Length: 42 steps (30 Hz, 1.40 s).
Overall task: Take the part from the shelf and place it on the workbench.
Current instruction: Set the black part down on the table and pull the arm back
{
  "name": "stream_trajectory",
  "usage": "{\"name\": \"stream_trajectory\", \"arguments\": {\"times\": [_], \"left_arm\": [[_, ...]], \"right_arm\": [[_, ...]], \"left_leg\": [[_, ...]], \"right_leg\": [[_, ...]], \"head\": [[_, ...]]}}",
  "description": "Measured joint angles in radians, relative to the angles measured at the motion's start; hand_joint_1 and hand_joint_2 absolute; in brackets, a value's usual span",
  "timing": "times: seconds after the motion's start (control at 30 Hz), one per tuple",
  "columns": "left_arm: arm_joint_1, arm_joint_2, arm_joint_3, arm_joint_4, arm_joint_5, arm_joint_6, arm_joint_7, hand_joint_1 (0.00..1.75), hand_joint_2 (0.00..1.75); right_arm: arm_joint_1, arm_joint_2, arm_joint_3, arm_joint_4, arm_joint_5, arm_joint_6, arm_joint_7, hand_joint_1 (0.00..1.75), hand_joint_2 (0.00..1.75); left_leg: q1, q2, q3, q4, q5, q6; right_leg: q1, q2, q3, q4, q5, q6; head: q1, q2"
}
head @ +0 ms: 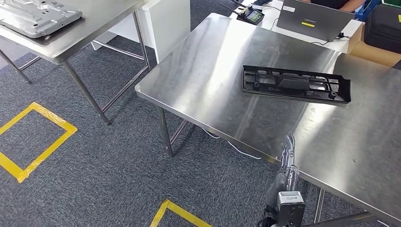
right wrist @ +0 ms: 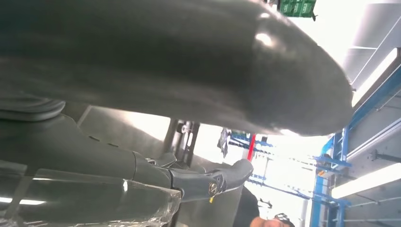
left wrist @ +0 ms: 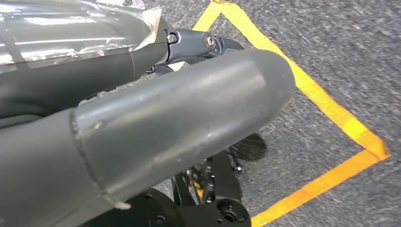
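The part [head: 296, 84], a long black plastic frame with cut-outs and a raised block near its middle, is lying flat on the steel tabletop [head: 222, 71], well in from every edge and slightly skewed to the near edge. By the look of it, the placing is already done.

The right robot hand [head: 287, 156] is being seen in the head view at the near edge of the tabletop, fingers pointing up and forward, well apart from the part. Nothing is being held in it; the fingers are lying fairly straight and close together, and in the right wrist view [right wrist: 208, 182] a dark finger is showing extended with nothing pinched against the thumb. It is being judged as released. The left robot hand [left wrist: 179, 127] is hanging over the grey carpet and yellow floor tape [left wrist: 331, 113]; the thumb is covering most of that picture, so whether its fingers are spread or curled cannot be told.

The part is being judged light and fairly stiff, though a frame this long and thin is likely to flex or twist if lifted by one end. The smooth plastic may slip on the polished steel when nudged. The best hold is being judged to be across the long rails near the raised middle block, where balance is kept and the thin ribs are spared.

A second table [head: 71, 38] carrying a grey metal panel [head: 38, 16] is standing to the left, and a laptop [head: 314, 19] is sitting beyond the far edge.
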Motion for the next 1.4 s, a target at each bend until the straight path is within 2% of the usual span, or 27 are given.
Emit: {"name": "stream_trajectory", "arguments": {"times": [0.07, 0.1, 0.13, 0.2, 0.27, 0.33, 0.37, 0.4, 0.47, 0.53, 0.6, 0.67, 0.73, 0.77, 0.83, 0.87, 0.9, 0.93, 0.97, 1.03, 1.1, 1.13, 1.2, 1.23, 1.3, 1.37, 1.4], "left_arm": [[0.0, -0.002, 0.001, 0.0, 0.003, 0.001, 0.0, 0.0, 0.0], [0.0, -0.002, 0.002, 0.0, 0.005, 0.001, 0.0, 0.0, 0.0], [0.001, -0.002, 0.003, 0.0, 0.007, 0.002, 0.0, 0.0, 0.0], [0.003, -0.002, 0.008, 0.0, 0.01, 0.004, 0.0, 0.0, 0.0], [0.005, -0.003, 0.014, 0.0, 0.011, 0.006, 0.0, 0.0, 0.0], [0.007, -0.004, 0.018, 0.0, 0.01, 0.006, 0.001, 0.0, 0.0], [0.007, -0.004, 0.018, 0.0, 0.01, 0.005, 0.001, 0.0, 0.0], [0.007, -0.004, 0.018, 0.0, 0.009, 0.005, 0.001, 0.0, 0.0], [0.006, -0.005, 0.019, 0.0, 0.004, 0.004, 0.001, 0.0, 0.0], [0.004, -0.005, 0.019, 0.0, -0.003, 0.004, 0.003, 0.0, 0.0], [0.002, -0.005, 0.018, 0.0, -0.008, 0.005, 0.006, 0.0, 0.0], [0.002, -0.005, 0.018, 0.0, -0.011, 0.005, 0.008, 0.0, 0.0], [0.002, -0.006, 0.018, 0.0, -0.012, 0.005, 0.009, 0.0, 0.0], [0.001, -0.006, 0.018, 0.0, -0.012, 0.005, 0.01, 0.0, 0.0], [0.0, -0.007, 0.018, 0.0, -0.012, 0.005, 0.01, 0.0, 0.0], [0.0, -0.007, 0.019, 0.0, -0.012, 0.005, 0.01, 0.0, 0.0], [0.0, -0.007, 0.019, 0.0, -0.012, 0.006, 0.01, 0.0, 0.0], [0.0, -0.007, 0.019, 0.0, -0.012, 0.006, 0.01, 0.0, 0.0], [0.0, -0.007, 0.018, 0.0, -0.012, 0.006, 0.01, 0.0, 0.0], [0.0, -0.008, 0.018, 0.0, -0.012, 0.006, 0.01, 0.0, 0.0], [0.0, -0.009, 0.018, 0.0, -0.012, 0.005, 0.01, 0.0, 0.0], [0.0, -0.009, 0.018, 0.0, -0.012, 0.005, 0.01, 0.0, 0.0], [0.001, -0.01, 0.019, 0.0, -0.012, 0.005, 0.01, 0.0, 0.0], [0.002, -0.01, 0.019, 0.0, -0.012, 0.005, 0.01, 0.0, 0.0], [0.003, -0.01, 0.019, 0.0, -0.012, 0.006, 0.01, 0.0, 0.0], [0.004, -0.01, 0.019, 0.0, -0.013, 0.005, 0.01, 0.0, 0.0], [0.004, -0.01, 0.019, 0.0, -0.013, 0.005, 0.01, 0.0, 0.0]], "right_arm": [[-0.008, 0.0, 0.0, 0.006, -0.009, 0.01, -0.002, 0.0, 0.0], [-0.012, 0.0, 0.0, 0.009, -0.011, 0.013, -0.002, 0.0, 0.0], [-0.015, 0.0, 0.0, 0.013, -0.013, 0.015, -0.003, 0.0, 0.0], [-0.019, 0.001, 0.001, 0.021, -0.017, 0.017, -0.004, 0.0, 0.0], [-0.02, 0.004, 0.003, 0.026, -0.019, 0.017, -0.004, 0.0, 0.0], [-0.02, 0.007, 0.004, 0.03, -0.02, 0.017, -0.003, 0.0, 0.0], [-0.018, 0.007, 0.004, 0.031, -0.021, 0.016, -0.002, 0.0, 0.0], [-0.016, 0.007, 0.003, 0.032, -0.021, 0.016, -0.001, 0.0, 0.0], [-0.011, 0.007, 0.003, 0.034, -0.022, 0.012, 0.002, 0.0, 0.0], [-0.008, 0.007, 0.002, 0.034, -0.023, 0.004, 0.007, 0.0, 0.0], [-0.007, 0.006, 0.002, 0.033, -0.024, -0.003, 0.01, 0.0, 0.0], [-0.002, 0.005, 0.001, 0.032, -0.024, -0.006, 0.012, 0.0, 0.0], [0.005, 0.002, 0.0, 0.032, -0.024, -0.006, 0.014, 0.0, 0.0], [0.009, 0.001, 0.0, 0.032, -0.025, -0.007, 0.014, 0.0, 0.0], [0.012, -0.003, 0.0, 0.032, -0.025, -0.008, 0.016, 0.0, 0.0], [0.013, -0.005, 0.0, 0.032, -0.025, -0.008, 0.016, 0.0, 0.0], [0.015, -0.006, 0.0, 0.032, -0.025, -0.008, 0.017, 0.0, 0.0], [0.016, -0.008, 0.0, 0.032, -0.025, -0.008, 0.017, 0.0, 0.0], [0.018, -0.009, 0.0, 0.032, -0.025, -0.008, 0.017, 0.0, 0.0], [0.018, -0.009, 0.0, 0.032, -0.025, -0.008, 0.017, 0.0, 0.0], [0.018, -0.01, 0.0, 0.03, -0.025, -0.008, 0.017, 0.0, 0.0], [0.018, -0.01, 0.0, 0.028, -0.025, -0.008, 0.017, 0.0, 0.0], [0.018, -0.01, 0.0, 0.025, -0.024, -0.008, 0.017, 0.0, 0.0], [0.018, -0.01, 0.0, 0.024, -0.025, -0.008, 0.017, 0.0, 0.0], [0.018, -0.01, 0.0, 0.024, -0.025, -0.008, 0.018, 0.0, 0.0], [0.02, -0.01, 0.0, 0.024, -0.024, -0.008, 0.018, 0.0, 0.0], [0.02, -0.01, 0.0, 0.024, -0.024, -0.008, 0.018, 0.0, 0.0]], "left_leg": [[-0.005, -0.001, -0.014, 0.003, 0.017, -0.008], [-0.005, -0.001, -0.016, 0.003, 0.026, -0.012], [-0.006, -0.002, -0.017, 0.002, 0.034, -0.018], [-0.003, -0.005, -0.024, 0.008, 0.033, -0.028], [0.003, -0.008, -0.046, 0.063, -0.037, -0.04], [0.01, -0.009, -0.078, 0.19, -0.145, -0.054], [0.015, -0.008, -0.089, 0.254, -0.174, -0.06], [0.02, -0.008, -0.088, 0.296, -0.181, -0.065], [0.03, -0.008, -0.034, 0.266, -0.139, -0.071], [0.036, -0.009, 0.071, 0.125, -0.109, -0.074], [0.034, -0.013, 0.13, 0.029, -0.115, -0.07], [0.027, -0.014, 0.123, 0.015, -0.112, -0.054], [0.023, -0.007, 0.099, 0.009, -0.09, -0.027], [0.022, -0.004, 0.082, 0.006, -0.076, -0.013], [0.018, 0.0, 0.048, 0.005, -0.049, 0.001], [0.016, 0.002, 0.032, 0.006, -0.035, 0.003], [0.014, 0.003, 0.016, 0.007, -0.021, 0.003], [0.012, 0.004, 0.0, 0.008, -0.007, 0.002], [0.01, 0.005, -0.016, 0.008, 0.007, 0.001], [0.008, 0.004, -0.042, 0.01, 0.033, -0.005], [0.005, 0.004, -0.055, 0.009, 0.057, -0.015], [0.006, 0.004, -0.056, 0.005, 0.069, -0.022], [0.011, 0.004, -0.059, -0.007, 0.087, -0.039], [0.013, 0.003, -0.065, -0.001, 0.071, -0.046], [0.018, -0.002, -0.091, 0.076, -0.027, -0.058], [0.023, -0.006, -0.119, 0.217, -0.137, -0.071], [0.026, -0.006, -0.125, 0.279, -0.154, -0.077]], "right_leg": [[0.007, 0.0, 0.094, -0.145, 0.003, -0.009], [0.011, 0.0, 0.113, -0.183, -0.003, -0.016], [0.014, 0.0, 0.116, -0.197, -0.003, -0.02], [0.004, -0.002, 0.1, -0.197, 0.013, -0.032], [-0.007, -0.007, 0.081, -0.199, 0.035, -0.051], [-0.004, -0.01, 0.059, -0.196, 0.057, -0.059], [-0.003, -0.011, 0.047, -0.193, 0.067, -0.057], [-0.003, -0.011, 0.034, -0.189, 0.077, -0.054], [-0.005, -0.012, 0.008, -0.177, 0.09, -0.046], [-0.005, -0.012, -0.014, -0.16, 0.098, -0.036], [-0.002, -0.012, -0.029, -0.148, 0.107, -0.022], [-0.001, -0.012, -0.04, -0.148, 0.122, -0.003], [-0.002, -0.009, -0.058, -0.129, 0.107, 0.005], [-0.002, -0.007, -0.076, -0.094, 0.07, 0.001], [-0.003, -0.004, -0.114, 0.024, -0.028, -0.011], [-0.004, -0.004, -0.129, 0.092, -0.065, -0.011], [-0.004, -0.004, -0.13, 0.139, -0.076, -0.005], [-0.003, -0.004, -0.118, 0.159, -0.067, 0.005], [-0.003, -0.004, -0.086, 0.141, -0.043, 0.016], [-0.001, -0.003, 0.027, 0.002, -0.006, 0.021], [0.007, -0.003, 0.124, -0.155, -0.017, 0.006], [0.013, -0.003, 0.144, -0.196, -0.026, -0.005], [0.011, -0.003, 0.134, -0.21, -0.014, -0.026], [0.007, -0.003, 0.124, -0.212, 0.0, -0.038], [-0.004, -0.006, 0.099, -0.215, 0.032, -0.058], [-0.001, -0.009, 0.069, -0.213, 0.06, -0.065], [0.0, -0.01, 0.054, -0.211, 0.073, -0.063]], "head": [[-0.001, 0.0], [-0.002, 0.0], [-0.003, 0.0], [-0.005, 0.0], [-0.009, 0.0], [-0.012, 0.0], [-0.013, 0.0], [-0.013, 0.0], [-0.013, 0.0], [-0.014, 0.0], [-0.013, 0.0], [-0.012, 0.0], [-0.012, 0.0], [-0.01, 0.0], [-0.006, 0.0], [-0.004, 0.0], [-0.004, 0.0], [-0.003, 0.0], [-0.003, 0.0], [-0.002, 0.0], [-0.005, 0.0], [-0.007, 0.0], [-0.01, 0.0], [-0.01, 0.0], [-0.012, 0.0], [-0.014, 0.0], [-0.014, 0.0]]}}
